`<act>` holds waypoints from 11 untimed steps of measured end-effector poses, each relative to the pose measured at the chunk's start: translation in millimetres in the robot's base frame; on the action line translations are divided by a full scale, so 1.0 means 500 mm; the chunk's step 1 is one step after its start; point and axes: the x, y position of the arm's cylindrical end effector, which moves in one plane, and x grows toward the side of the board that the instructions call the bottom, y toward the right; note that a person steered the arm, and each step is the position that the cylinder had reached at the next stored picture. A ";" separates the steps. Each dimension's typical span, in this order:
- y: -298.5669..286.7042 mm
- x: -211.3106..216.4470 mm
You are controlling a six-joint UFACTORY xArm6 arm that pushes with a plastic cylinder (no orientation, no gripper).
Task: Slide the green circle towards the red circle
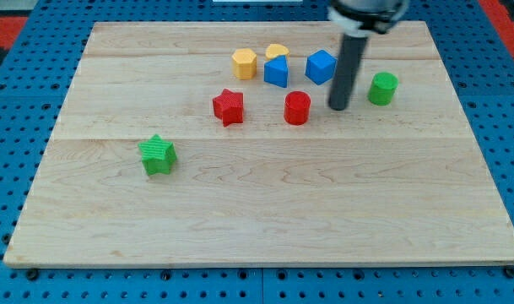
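The green circle stands near the view's upper right on the wooden board. The red circle stands to its left, near the board's upper middle. My tip rests on the board between them, about midway, a short gap to the green circle's left and slightly lower. It touches neither block.
A red star lies left of the red circle. A blue cube, a blue block, a yellow hexagon and a yellow block cluster above. A green star lies at the left.
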 end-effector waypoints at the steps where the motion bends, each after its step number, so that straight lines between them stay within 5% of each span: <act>1: -0.131 0.012; 4: -0.148 -0.066; 6: 0.147 -0.114; 7: 0.203 -0.122; 8: 0.198 -0.010; 10: 0.339 0.034; 11: 0.313 0.114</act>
